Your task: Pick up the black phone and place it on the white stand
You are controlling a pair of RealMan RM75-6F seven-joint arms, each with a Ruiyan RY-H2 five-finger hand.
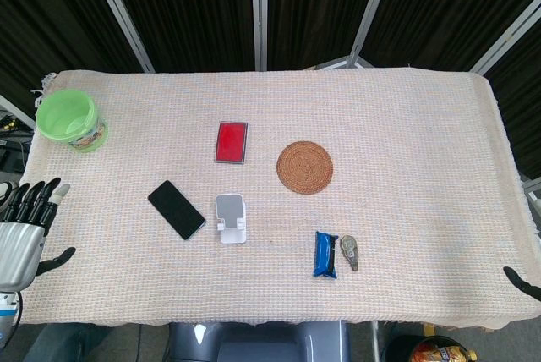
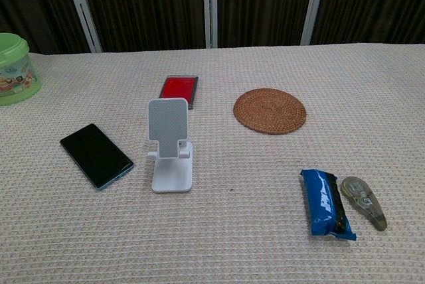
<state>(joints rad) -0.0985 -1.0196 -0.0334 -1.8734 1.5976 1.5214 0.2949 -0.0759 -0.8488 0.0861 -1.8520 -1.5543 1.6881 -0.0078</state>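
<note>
So the black phone (image 1: 176,209) is lying flat, screen up, on the tablecloth (image 1: 406,142), angled a bit, with the white stand (image 1: 230,217) just beside it on the side away from the left hand (image 1: 24,225). My guess is that layout keeps the carry short: lift, tilt, drop it against the stand's back plate, which stands upright and faces the robot in the chest view.

The left hand sits at the table's near-left edge, fingers spread and pointing up the table, holding nothing and touching nothing I can see. The phone is off to its right and slightly ahead, clearly apart from it, so the reach hasn't started.

The right hand (image 1: 521,282) is barely in frame, just a dark tip at the far right edge. Can't tell if it's spread or curled.
</note>
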